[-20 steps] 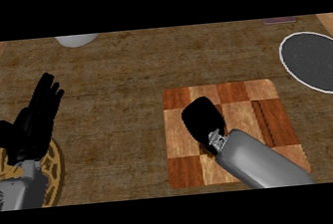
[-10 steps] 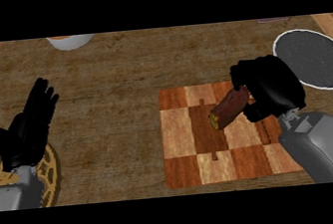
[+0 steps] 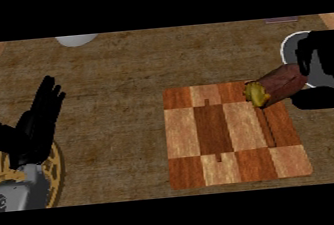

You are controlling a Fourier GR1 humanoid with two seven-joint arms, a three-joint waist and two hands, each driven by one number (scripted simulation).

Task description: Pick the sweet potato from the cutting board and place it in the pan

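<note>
A steep downward look at a brown kitchen counter (image 3: 129, 72). A checkered wooden cutting board (image 3: 231, 134) lies right of centre. At the right edge, the robot's right hand (image 3: 328, 73), black and bulky, curls its fingers round a reddish-brown sweet potato (image 3: 277, 85), whose yellowish cut end points left. The sweet potato is held over the board's upper right corner, and it appears lifted clear of the wood, though the angle makes that hard to confirm. Behind the right hand, only a sliver of the pan (image 3: 292, 48) shows, its pale rim peeking out at the hand's upper left. On the left side, the left hand (image 3: 36, 123) rests with fingers straight and pointing up, holding nothing. Beneath its forearm sits a gold patterned plate (image 3: 50, 170). A pale rounded object (image 3: 77, 40) sits at the counter's far edge.
</note>
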